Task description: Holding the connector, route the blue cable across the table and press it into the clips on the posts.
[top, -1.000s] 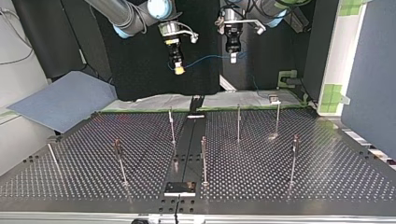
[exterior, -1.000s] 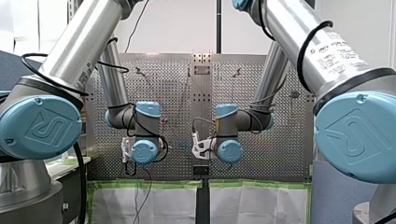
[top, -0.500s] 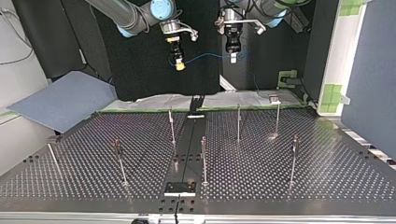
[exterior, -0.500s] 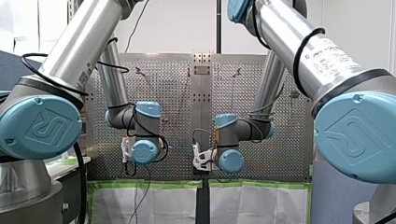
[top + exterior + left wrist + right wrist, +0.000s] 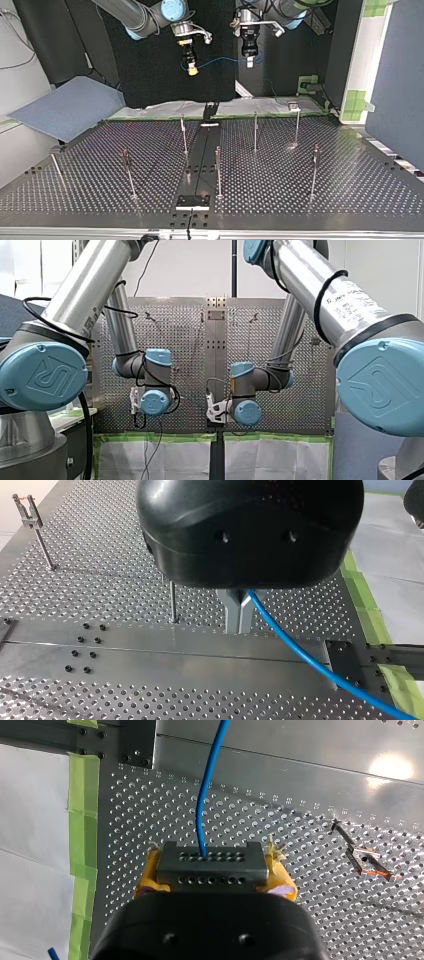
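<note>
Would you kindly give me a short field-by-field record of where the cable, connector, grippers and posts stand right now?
right gripper: shut on the connector
left gripper: shut on the blue cable
cable run: strung in the air between the two grippers, clear of every post
posts: upright on the perforated table, none holding the cable
progress: routing into the clips not yet begun
</note>
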Robot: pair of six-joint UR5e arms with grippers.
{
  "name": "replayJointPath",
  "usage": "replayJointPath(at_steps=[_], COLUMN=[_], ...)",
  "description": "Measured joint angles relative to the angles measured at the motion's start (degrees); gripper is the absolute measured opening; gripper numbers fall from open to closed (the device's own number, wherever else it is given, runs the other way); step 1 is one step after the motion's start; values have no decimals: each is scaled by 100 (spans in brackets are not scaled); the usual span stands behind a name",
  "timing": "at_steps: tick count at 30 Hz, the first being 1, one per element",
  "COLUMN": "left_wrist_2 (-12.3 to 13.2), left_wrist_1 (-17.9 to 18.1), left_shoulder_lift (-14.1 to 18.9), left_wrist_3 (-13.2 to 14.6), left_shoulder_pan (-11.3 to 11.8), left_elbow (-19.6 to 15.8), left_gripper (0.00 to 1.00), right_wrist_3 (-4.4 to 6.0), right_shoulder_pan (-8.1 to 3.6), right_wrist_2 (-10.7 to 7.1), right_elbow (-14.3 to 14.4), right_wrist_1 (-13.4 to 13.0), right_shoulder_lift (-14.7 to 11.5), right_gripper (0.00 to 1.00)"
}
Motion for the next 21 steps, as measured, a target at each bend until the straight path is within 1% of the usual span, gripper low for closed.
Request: replayJointPath(at_steps=[9, 12, 13, 15, 18, 21], left_wrist_2=[-7, -81, -113, -204, -355, -457], left_wrist_1=[7, 80, 101, 94, -15, -162], left_shoulder_lift=[7, 81, 113, 203, 360, 518], left_wrist_3=[8, 44, 49, 62, 40, 23], left_shoulder_pan=[-6, -41, -52, -54, -23, 23], left_elbow=[-8, -81, -113, -204, -360, -516], left_gripper=[0, 0, 0, 0, 0, 0], right_wrist_3=[-1, -41, -36, 7, 113, 249], right_shoulder_pan=[-1, -20, -22, -18, -5, 10], right_wrist_2=[1, 51, 93, 175, 300, 306], right_elbow=[-1, -51, -86, -125, -154, -161], right_wrist_1=[1, 50, 91, 175, 310, 457], right_shoulder_lift=[-1, -49, -93, -174, -310, -458], right_gripper=[0, 0, 0, 0, 0, 0])
